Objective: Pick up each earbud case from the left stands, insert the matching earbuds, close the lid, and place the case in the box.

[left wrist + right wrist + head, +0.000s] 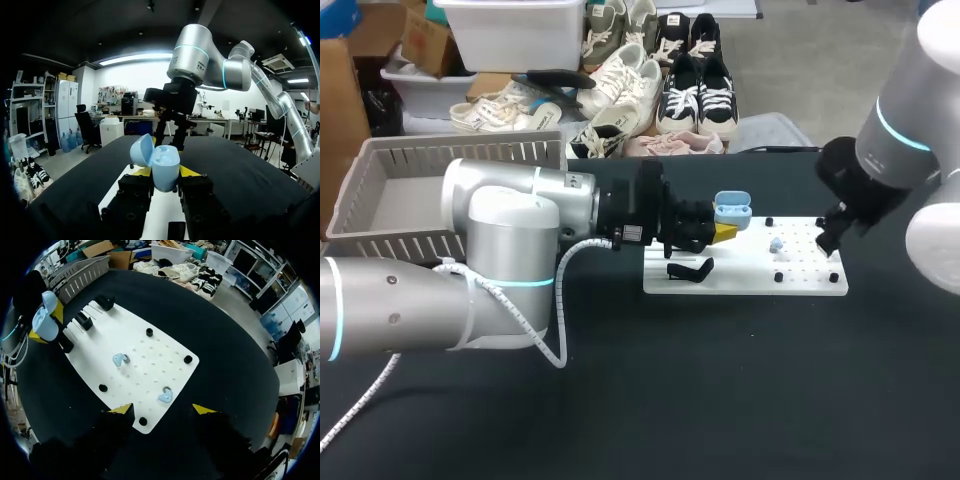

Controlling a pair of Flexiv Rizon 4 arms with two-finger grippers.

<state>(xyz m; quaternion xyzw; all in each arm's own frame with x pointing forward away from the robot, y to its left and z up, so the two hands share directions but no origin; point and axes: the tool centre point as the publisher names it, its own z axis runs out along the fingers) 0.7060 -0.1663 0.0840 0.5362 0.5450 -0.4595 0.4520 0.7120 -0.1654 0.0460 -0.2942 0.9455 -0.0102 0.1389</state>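
Observation:
My left gripper is shut on a light blue earbud case, held upright with its lid swung open, over the left end of the white board. The head view shows the case ahead of that gripper. Two light blue earbuds lie apart on the board. My right gripper hangs open above the board's right end, the nearer earbud just ahead of its fingertips. In the head view that gripper covers this earbud; the other earbud shows.
Black stands sit at the board's left end, one under my left gripper. Short black pegs dot the board. A grey slatted box stands at the table's far left.

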